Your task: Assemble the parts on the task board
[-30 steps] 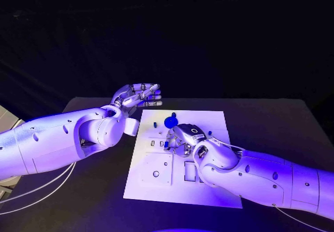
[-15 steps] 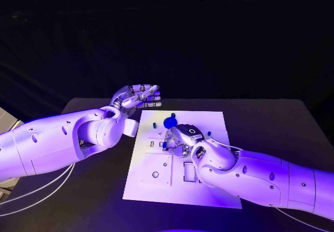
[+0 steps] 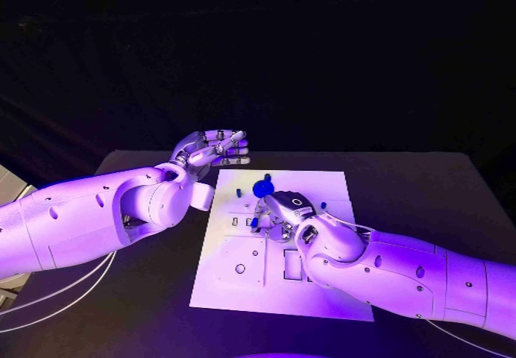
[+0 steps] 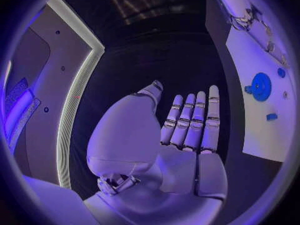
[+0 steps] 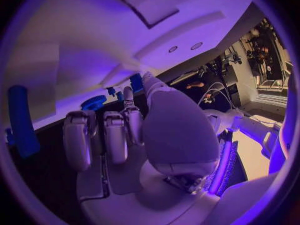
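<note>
Counting: one task board (image 3: 323,186) | two hands: left hand (image 3: 213,146), right hand (image 3: 282,212)

- A black table (image 3: 419,194) sits in the middle and goes out toward 3 o'clock and 9 o'clock.
- Thin white cables (image 3: 60,287) hang in loops at 8 o'clock (down past the table's edge).

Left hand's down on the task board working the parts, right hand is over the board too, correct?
Not quite. The left hand is off the task board, raised beyond its far left corner, holding nothing, as the head view shows. The right hand is over the board.
</note>
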Controlling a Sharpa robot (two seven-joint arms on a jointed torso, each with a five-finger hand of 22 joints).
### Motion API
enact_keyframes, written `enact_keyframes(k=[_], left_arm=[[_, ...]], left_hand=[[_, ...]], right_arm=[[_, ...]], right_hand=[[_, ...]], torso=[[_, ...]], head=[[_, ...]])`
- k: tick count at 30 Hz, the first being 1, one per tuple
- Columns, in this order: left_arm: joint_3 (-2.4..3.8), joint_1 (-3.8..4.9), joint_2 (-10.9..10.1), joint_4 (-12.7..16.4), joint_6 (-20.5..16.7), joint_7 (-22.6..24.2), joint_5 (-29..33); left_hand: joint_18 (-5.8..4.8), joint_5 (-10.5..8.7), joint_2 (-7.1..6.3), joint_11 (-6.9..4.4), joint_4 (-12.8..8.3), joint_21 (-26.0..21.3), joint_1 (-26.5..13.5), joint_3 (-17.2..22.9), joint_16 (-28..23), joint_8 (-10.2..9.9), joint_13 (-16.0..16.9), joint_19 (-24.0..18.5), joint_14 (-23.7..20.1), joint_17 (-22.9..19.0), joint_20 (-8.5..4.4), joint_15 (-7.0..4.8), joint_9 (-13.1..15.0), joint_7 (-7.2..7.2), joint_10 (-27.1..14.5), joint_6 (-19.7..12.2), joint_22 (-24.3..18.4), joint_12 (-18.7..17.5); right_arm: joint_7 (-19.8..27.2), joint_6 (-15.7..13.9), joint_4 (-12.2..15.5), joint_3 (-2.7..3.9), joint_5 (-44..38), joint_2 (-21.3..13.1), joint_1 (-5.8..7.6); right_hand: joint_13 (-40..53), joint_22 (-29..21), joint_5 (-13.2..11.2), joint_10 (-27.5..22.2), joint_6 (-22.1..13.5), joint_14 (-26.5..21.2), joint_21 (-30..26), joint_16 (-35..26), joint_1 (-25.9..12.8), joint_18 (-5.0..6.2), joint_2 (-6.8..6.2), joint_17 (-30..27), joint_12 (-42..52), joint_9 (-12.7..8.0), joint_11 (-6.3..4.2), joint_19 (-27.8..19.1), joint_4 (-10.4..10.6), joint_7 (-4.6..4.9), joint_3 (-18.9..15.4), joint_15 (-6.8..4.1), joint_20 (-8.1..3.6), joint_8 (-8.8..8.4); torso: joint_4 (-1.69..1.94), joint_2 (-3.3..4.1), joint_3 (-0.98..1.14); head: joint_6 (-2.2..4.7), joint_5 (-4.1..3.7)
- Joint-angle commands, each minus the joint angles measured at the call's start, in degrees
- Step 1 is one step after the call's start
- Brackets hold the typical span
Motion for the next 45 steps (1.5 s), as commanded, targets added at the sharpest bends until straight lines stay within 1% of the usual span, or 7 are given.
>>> enact_keyframes(k=[1, 18, 26, 31, 33, 37, 45], left_arm=[[0.04, 0.03, 0.1, 0.0, 1.1, 0.3, -0.1], [0.03, 0.02, 0.2, -0.7, 1.1, -1.5, -1.8], [0.06, 0.05, -0.3, -3.7, 3.6, -6.7, -13.9], [0.25, 0.15, -0.6, -5.0, 8.3, -13.6, -24.0], [0.44, 0.30, -0.5, -5.5, 12.4, -18.2, -30.0], [0.63, 1.29, 0.2, -5.9, 21.0, -28.2, -42.3], [0.57, 3.44, 3.4, -6.5, 31.9, -44.6, -58.1]], left_hand=[[0.69, 0.21, 0.11, -0.10, 0.3, -0.2, -0.7, 0.0, -0.2, -0.2, 0.0, 0.4, -0.3, 0.1, -0.04, 0.04, 0.0, 3.36, 0.3, 0.2, -0.1, -0.2], [0.81, 0.22, 0.05, -0.23, 0.2, 0.1, -0.8, 0.1, 0.8, -0.6, 0.1, 1.0, 1.6, 0.8, -0.24, -0.32, 0.0, 3.68, 1.1, 0.0, 0.0, 0.1], [0.75, 0.51, -1.09, -4.99, 1.1, 12.1, -1.4, 0.2, 22.3, 3.1, 4.7, 15.4, 18.3, 13.7, -6.58, -6.65, 1.6, 0.61, 14.4, 5.8, 5.7, 10.1], [0.31, 0.14, -2.02, -7.46, 0.5, 31.8, -1.1, 0.9, 61.1, 10.5, 17.8, 18.3, 28.9, 49.2, -10.08, -9.54, 6.1, -1.77, 11.8, 6.3, 18.4, 27.6], [-1.40, 0.18, -2.14, -8.06, 1.0, 47.4, -2.0, 1.4, 69.3, 14.4, 25.3, 20.6, 33.7, 59.7, -10.33, -10.00, 9.0, -2.35, 8.7, 4.9, 36.1, 37.6], [-2.92, 0.26, -1.94, -8.95, 2.1, 58.0, -4.5, 1.5, 73.7, 18.1, 34.8, 23.0, 37.4, 66.5, -10.53, -10.59, 12.1, -3.11, 10.0, 3.9, 49.3, 49.9], [-4.33, 0.24, -0.38, -10.27, 2.5, 64.7, -11.0, 0.0, 76.7, 23.3, 51.9, 26.1, 40.2, 72.0, -11.35, -11.73, 16.4, -4.82, 18.0, 5.5, 59.0, 64.7]], right_arm=[[0.3, 0.5, 0.0, -0.01, -0.7, 0.1, -0.05], [3.9, -2.5, 4.1, 0.27, 3.0, -3.8, 0.54], [17.4, -2.8, 10.1, 0.77, 17.2, -10.3, 3.45], [21.8, -2.6, 14.1, 1.07, 23.9, -15.2, 5.33], [22.8, -2.3, 15.4, 1.14, 26.4, -17.4, 6.07], [23.5, -1.4, 17.1, 1.23, 31.7, -21.8, 7.27], [23.0, -1.3, 16.5, 1.30, 38.2, -27.2, 8.80]], right_hand=[[5.2, 12.8, 0.3, -0.8, -0.7, 6.0, -0.5, 0.2, -0.7, 0.15, -0.02, 15.1, -0.6, -0.1, 0.14, 3.8, -0.1, 0.08, -0.5, 0.47, 0.41, -0.29], [3.3, 12.0, 0.3, -2.9, -3.5, 6.0, -2.3, 0.2, -4.7, 0.54, -0.90, 15.1, -3.1, -0.8, 1.10, 3.0, 0.2, 1.09, -3.4, 1.34, 1.35, -1.27], [1.1, 9.3, 0.3, -5.7, -6.2, 5.5, -7.8, -0.6, -1.2, 1.73, 0.80, 13.3, -5.8, -1.2, 1.99, 0.3, -0.1, 2.10, -2.0, 2.10, 2.06, -2.27], [0.9, 9.1, 0.3, -5.9, -6.2, 5.5, -8.2, -0.7, 0.6, 1.80, 1.11, 13.1, -5.8, -1.2, 2.02, 0.2, -0.4, 2.14, -1.3, 2.16, 2.18, -2.03], [0.7, 9.1, 0.3, -6.1, -6.1, 5.4, -8.3, -0.7, 1.5, 1.82, 1.10, 13.0, -6.0, -1.2, 2.01, 0.1, -0.6, 2.14, -0.9, 2.14, 2.19, -1.91], [0.5, 9.0, 0.3, -6.3, -6.0, 5.4, -8.5, -0.8, 1.9, 1.86, 1.14, 12.8, -6.1, -1.1, 1.99, 0.0, -0.7, 2.11, -0.7, 2.13, 2.19, -1.81], [0.6, 9.0, 0.3, -6.2, -6.0, 5.4, -8.4, -0.8, 2.1, 1.83, 1.48, 12.8, -6.0, -1.1, 1.97, 0.1, -0.7, 2.10, -0.4, 2.11, 2.17, -1.71]], torso=[[0.01, -0.04, -0.02], [-0.12, -0.24, -0.09], [-0.55, -0.71, -0.17], [-0.74, -1.22, -0.27], [-0.81, -1.43, -0.26], [-0.76, -1.65, -0.20], [-0.99, -2.10, 0.01]], head=[[-0.01, -0.02], [0.22, -0.02], [0.82, 0.06], [0.66, 0.28], [0.52, 0.38], [0.28, 0.73], [-0.32, 1.29]])
